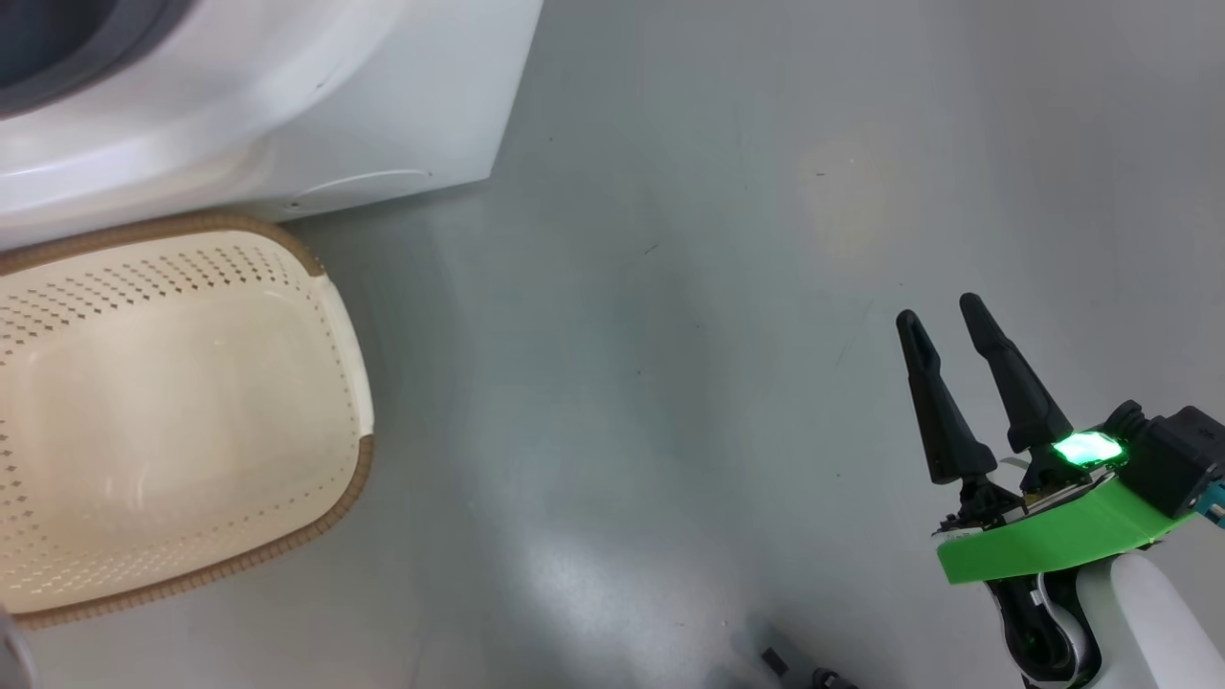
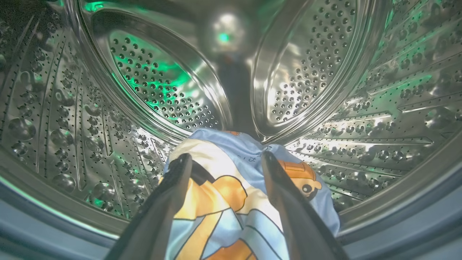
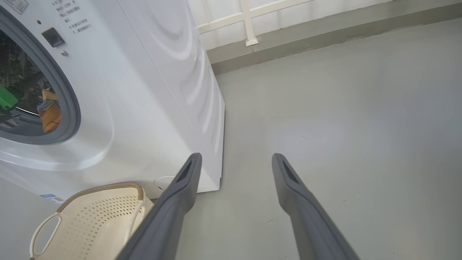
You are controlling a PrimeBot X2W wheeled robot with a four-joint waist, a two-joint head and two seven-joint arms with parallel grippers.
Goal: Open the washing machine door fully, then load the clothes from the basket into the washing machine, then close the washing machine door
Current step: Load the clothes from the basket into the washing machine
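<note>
My left tool (image 2: 225, 156) is inside the steel drum (image 2: 65, 119) of the washing machine (image 1: 383, 115). Its two fingers are spread apart, released. The clothes (image 2: 223, 202), light blue fabric with orange and cream print, lie bunched between and below the fingers on the lower drum wall. I cannot tell whether either finger touches the fabric. Perforated drum panels and raised ribs surround the tool on all sides, and green light reflects off the metal.

My right tool (image 1: 940, 311) hangs over the grey floor (image 1: 670, 335), well apart from the machine, with its fingers spread and nothing between them. A green band and a lit green lamp sit at its wrist.

The basket (image 1: 354, 383) stands on the floor just beside the lower front of the machine, below the round opening with its grey gasket (image 3: 68, 101). One white handle shows in the right wrist view. An orange-brown shape shows inside the opening; I cannot tell what it is.

Beyond the machine's side panel, the floor runs to a wall (image 3: 306, 36) with a dark base strip.
</note>
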